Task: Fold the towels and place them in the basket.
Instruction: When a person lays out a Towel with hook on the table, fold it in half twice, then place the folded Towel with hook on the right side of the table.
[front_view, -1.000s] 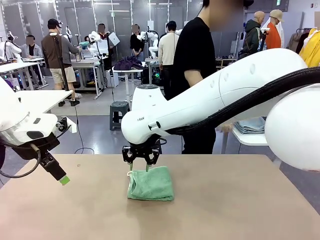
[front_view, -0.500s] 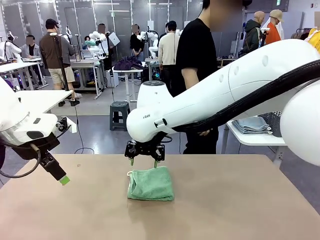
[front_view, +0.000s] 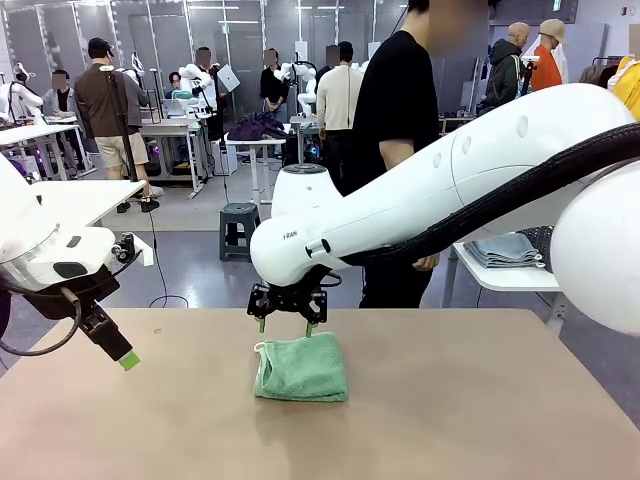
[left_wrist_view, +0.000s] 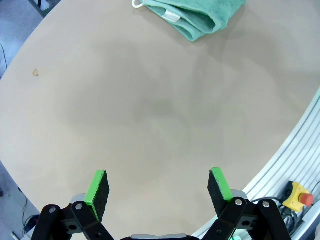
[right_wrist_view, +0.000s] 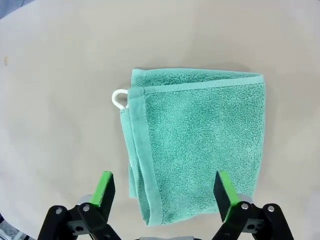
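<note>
A mint-green towel (front_view: 300, 368) lies folded on the brown table, a small white loop (right_wrist_view: 119, 98) at one corner. My right gripper (front_view: 286, 328) hangs open well above the towel's near part, touching nothing. In the right wrist view the towel (right_wrist_view: 195, 140) lies spread beneath the gripper (right_wrist_view: 163, 182), whose green pads stand wide apart. My left gripper (front_view: 128, 360) hovers open over the table's left side, well away from the towel (left_wrist_view: 195, 15); nothing sits between its fingers (left_wrist_view: 159, 180). A dark mesh-sided container (front_view: 548, 238), apparently the basket, peeks out behind my right arm.
A person in a black shirt (front_view: 395, 110) stands at the table's far side. A white side table (front_view: 505, 275) at the right carries folded blue cloth (front_view: 500, 250). The bare brown tabletop (front_view: 450, 400) stretches around the towel. A red stop button (left_wrist_view: 299, 195) sits beyond the table edge.
My right gripper has lifted a little higher above the towel and its jaws have spread to full width. The towel lies as before. The left arm has not moved.
</note>
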